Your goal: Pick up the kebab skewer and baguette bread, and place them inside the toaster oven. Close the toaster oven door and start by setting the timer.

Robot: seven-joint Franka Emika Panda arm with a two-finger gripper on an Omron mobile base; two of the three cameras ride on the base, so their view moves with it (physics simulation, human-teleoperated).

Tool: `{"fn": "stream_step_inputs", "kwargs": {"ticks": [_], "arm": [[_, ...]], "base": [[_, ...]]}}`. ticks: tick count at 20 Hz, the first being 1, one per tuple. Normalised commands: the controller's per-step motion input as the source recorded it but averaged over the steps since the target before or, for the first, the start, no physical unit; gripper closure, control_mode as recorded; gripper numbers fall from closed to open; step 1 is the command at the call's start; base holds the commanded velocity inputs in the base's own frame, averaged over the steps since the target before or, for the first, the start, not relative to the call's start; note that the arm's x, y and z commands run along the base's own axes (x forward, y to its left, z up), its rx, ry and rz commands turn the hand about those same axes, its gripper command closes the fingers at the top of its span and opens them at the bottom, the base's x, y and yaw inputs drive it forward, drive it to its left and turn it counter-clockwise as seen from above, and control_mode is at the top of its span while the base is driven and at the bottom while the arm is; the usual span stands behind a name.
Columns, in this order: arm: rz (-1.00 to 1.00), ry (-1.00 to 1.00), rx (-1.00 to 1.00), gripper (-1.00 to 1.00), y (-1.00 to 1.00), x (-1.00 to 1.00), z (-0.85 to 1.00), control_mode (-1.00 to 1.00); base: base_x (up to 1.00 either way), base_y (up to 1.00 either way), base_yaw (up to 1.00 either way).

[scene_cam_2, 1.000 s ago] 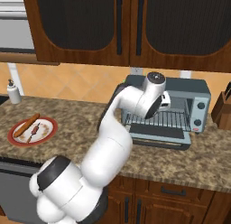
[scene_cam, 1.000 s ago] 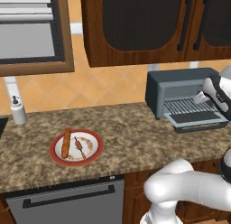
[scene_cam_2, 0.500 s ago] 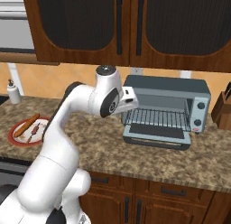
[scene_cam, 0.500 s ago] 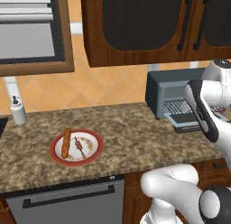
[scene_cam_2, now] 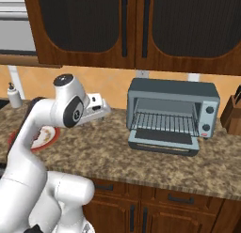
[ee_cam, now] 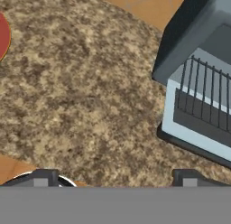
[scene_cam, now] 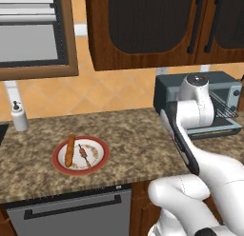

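We note: pincer (ee_cam: 115,178) wide open, empty; skewer (scene_cam: 85,154) and bread (scene_cam: 71,149) await on plate (scene_cam: 97,162); oven door (scene_cam_2: 162,141) down, ready for loading.

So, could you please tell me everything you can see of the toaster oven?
The toaster oven is a boxy grey-blue unit standing on the speckled granite counter against the orange wall. Its door lies folded down flat in front, showing a wire rack and nothing on it. Two round knobs run down its right panel. Nothing touches it but the counter.
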Motion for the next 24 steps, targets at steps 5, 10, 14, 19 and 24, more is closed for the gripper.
{"fn": "stream_step_inputs", "kwargs": {"ticks": [5,10,14,19,24], "arm": [[-0.05,0.02,0.01,-1.0,1.0,0.0,-0.1,-1.0],[-0.01,0.08,0.05,-1.0,1.0,0.0,-0.05,-1.0],[-0.05,0.09,0.1,-1.0,1.0,0.0,-0.26,-1.0],[-0.03,0.06,0.13,-1.0,1.0,-0.01,-0.51,-1.0],[0.0,0.16,0.12,-1.0,1.0,0.0,-0.55,-1.0]], "base": [[0.0,0.0,0.0],[0.0,0.0,0.0],[0.0,0.0,0.0],[0.0,0.0,0.0],[0.0,0.0,0.0]]}}
